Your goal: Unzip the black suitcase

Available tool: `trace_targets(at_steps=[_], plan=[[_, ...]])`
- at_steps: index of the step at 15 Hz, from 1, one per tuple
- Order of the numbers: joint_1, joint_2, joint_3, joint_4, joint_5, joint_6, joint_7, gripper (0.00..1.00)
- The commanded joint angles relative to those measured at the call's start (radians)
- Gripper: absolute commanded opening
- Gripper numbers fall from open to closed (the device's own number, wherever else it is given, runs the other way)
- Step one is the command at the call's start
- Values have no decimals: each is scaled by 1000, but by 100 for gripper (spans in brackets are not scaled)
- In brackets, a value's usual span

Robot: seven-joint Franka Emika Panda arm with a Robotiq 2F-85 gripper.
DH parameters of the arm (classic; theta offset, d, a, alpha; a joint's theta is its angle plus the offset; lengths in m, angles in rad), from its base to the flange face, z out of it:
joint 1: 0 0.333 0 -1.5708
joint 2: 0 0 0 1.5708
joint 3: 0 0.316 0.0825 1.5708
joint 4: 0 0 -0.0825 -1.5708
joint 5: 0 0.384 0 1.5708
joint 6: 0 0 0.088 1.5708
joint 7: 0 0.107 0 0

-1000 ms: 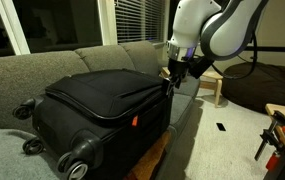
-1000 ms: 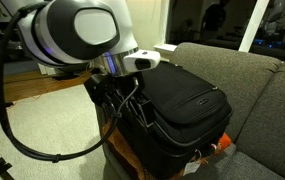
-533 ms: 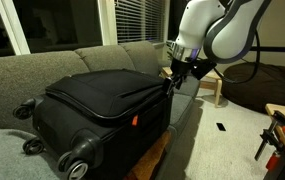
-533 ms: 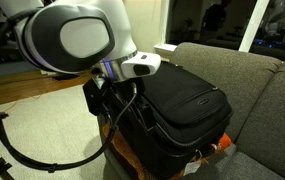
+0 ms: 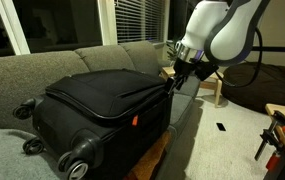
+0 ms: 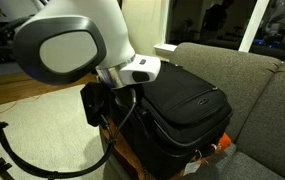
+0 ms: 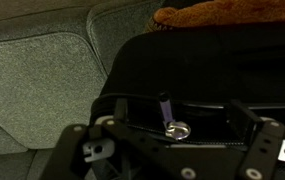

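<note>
The black suitcase lies flat on the grey sofa, wheels toward the camera, with a small red tag on its side. My gripper hangs at the suitcase's far end, close against its edge. Seen from the opposite side, the gripper sits at the near corner of the suitcase. In the wrist view the gripper is open, its fingers standing either side of a silver zipper pull with a purple tab on the suitcase. Nothing is gripped.
A wooden stool stands beside the sofa's end, and a small dark object lies on the carpet. A brown fuzzy thing lies past the suitcase. My thick cable loops over the floor. Something brown and fuzzy shows under the suitcase corner.
The arm has tilted a little to the right at the suitcase's end in the view from the wheels' side. The gripper stays open and the suitcase has not moved.
</note>
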Motion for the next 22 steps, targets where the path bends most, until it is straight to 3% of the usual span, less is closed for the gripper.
trace_targets(at_steps=[1,7,8,10,16,22], plan=[[-125,-4,101,-20,42,66,-98,100],[-322,0,267,-5,-22,49,-164,100],[-242,-1,218,-1,41,24,-160,100],[-277,-1,247,0,34,25,-173,100],[-282,-1,251,0,32,25,-176,100],[-329,18,337,37,45,-19,-195,100]])
